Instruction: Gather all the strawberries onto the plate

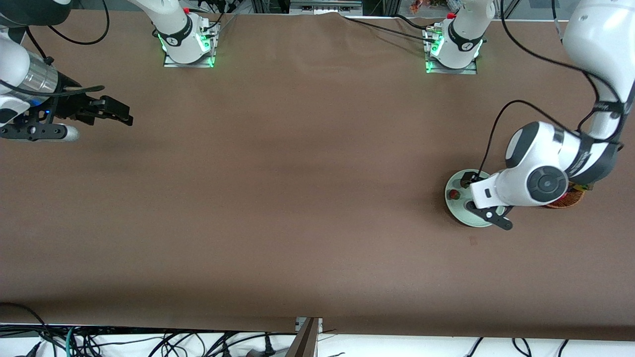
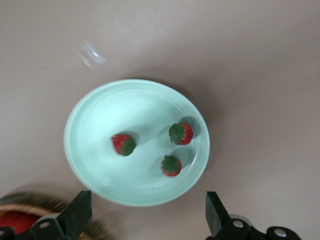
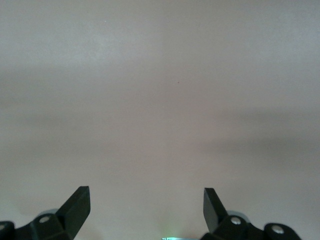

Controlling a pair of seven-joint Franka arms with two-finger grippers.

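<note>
Three strawberries (image 2: 123, 144), (image 2: 181, 133), (image 2: 171, 166) lie in the pale mint-green plate (image 2: 110, 110). In the front view the plate (image 1: 469, 220) sits toward the left arm's end of the table, with one strawberry (image 1: 452, 194) showing and the others hidden under the hand. My left gripper (image 1: 483, 198) hangs over the plate's edge on the basket side. It is open and empty in the left wrist view (image 2: 145, 200). My right gripper (image 1: 121, 113) waits open and empty over bare table at the right arm's end, and shows the same in the right wrist view (image 3: 146, 195).
A brown wicker basket (image 1: 570, 198) stands beside the plate, mostly hidden under the left arm. In the left wrist view its rim (image 2: 35, 207) shows with something red (image 2: 15, 222) inside. Brown cloth covers the table.
</note>
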